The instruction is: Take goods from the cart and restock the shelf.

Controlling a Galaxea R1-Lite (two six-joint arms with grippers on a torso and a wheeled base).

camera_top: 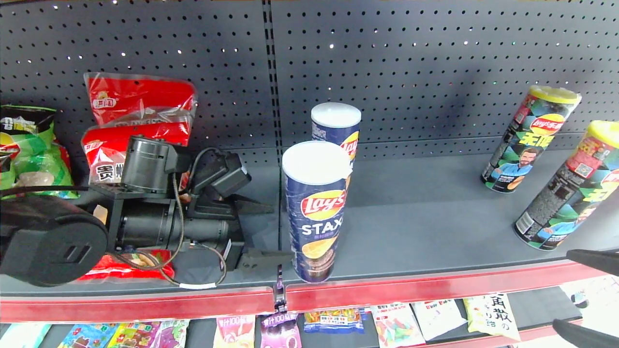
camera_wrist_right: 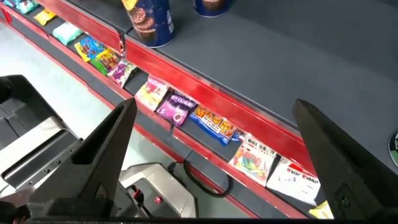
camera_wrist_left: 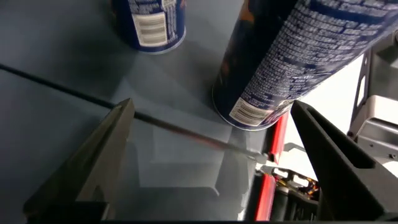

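Two blue chip cans with white lids stand on the grey shelf [camera_top: 425, 217]: the front can [camera_top: 314, 208] near the red front edge, the back can [camera_top: 337, 128] behind it. My left gripper [camera_top: 280, 233] lies low over the shelf just left of the front can, open, with nothing between its fingers. In the left wrist view the front can [camera_wrist_left: 292, 62] stands just ahead of the fingertips [camera_wrist_left: 121, 118], the back can [camera_wrist_left: 149, 25] farther off. My right gripper [camera_top: 561, 287] is open at the lower right, in front of the shelf edge, holding nothing; its fingers [camera_wrist_right: 93, 162] frame the lower shelf.
Two yellow-lidded cans [camera_top: 529, 140] [camera_top: 566, 186] stand at the shelf's right. Red snack bags [camera_top: 138, 121] and a green bag [camera_top: 29, 150] lean on the pegboard at the left. A red lip [camera_top: 387, 290] edges the shelf. Small packets [camera_wrist_right: 211, 121] line the shelf below.
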